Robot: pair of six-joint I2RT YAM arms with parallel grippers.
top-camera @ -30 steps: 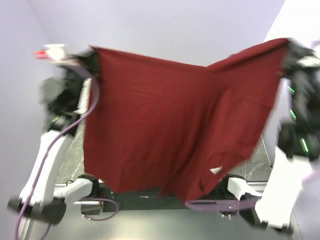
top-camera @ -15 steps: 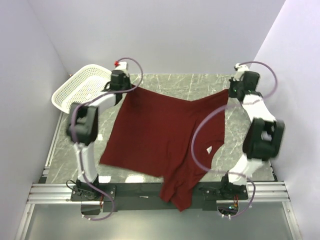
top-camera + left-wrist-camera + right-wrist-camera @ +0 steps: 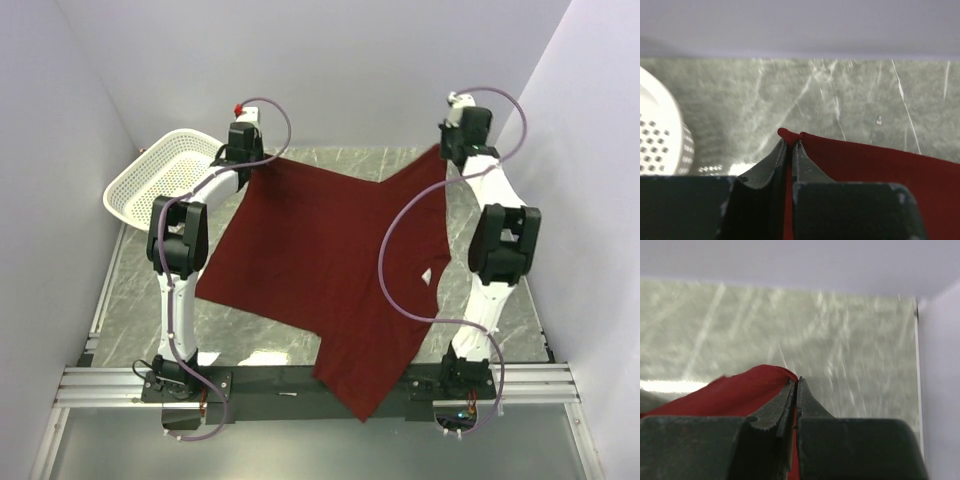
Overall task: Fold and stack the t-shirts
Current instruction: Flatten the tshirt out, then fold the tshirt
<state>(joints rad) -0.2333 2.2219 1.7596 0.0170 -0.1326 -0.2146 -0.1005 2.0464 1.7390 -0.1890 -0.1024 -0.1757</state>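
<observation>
At the near edge, a dark rail (image 3: pixel 290 384) carrying both arm bases. Draped over it and hanging off the table (image 3: pixel 130 300), the nearest corner of the maroon t-shirt (image 3: pixel 320 260).

Farther in, spread open across the middle of the grey marbled top, with a blunt corner reaching left toward the left arm's lower links. Right of centre, showing at the neck opening, a small white label (image 3: pixel 427 275). Looped over the right part of the cloth, a purple cable (image 3: pixel 384 262) from the right arm.

Farther still, narrowing toward two far corners, one on each side, with a shallow dip in the far edge between them.

At the far left corner, the left gripper (image 3: pixel 790 143), fingers pressed together, pinching the cloth's edge; a small red nub poking out just past the tips in the wrist view. Just left of it, at the table's far left, a white perforated basket (image 3: pixel 165 172), apart from the cloth.

At the far right corner, the right gripper (image 3: pixel 796 382), likewise clamped tight, pinching a rounded bunch of the red fabric at the very tips. Both pinched corners held up clear of the tabletop.

Beyond everything, plain pale walls (image 3: pixel 350 70).
</observation>
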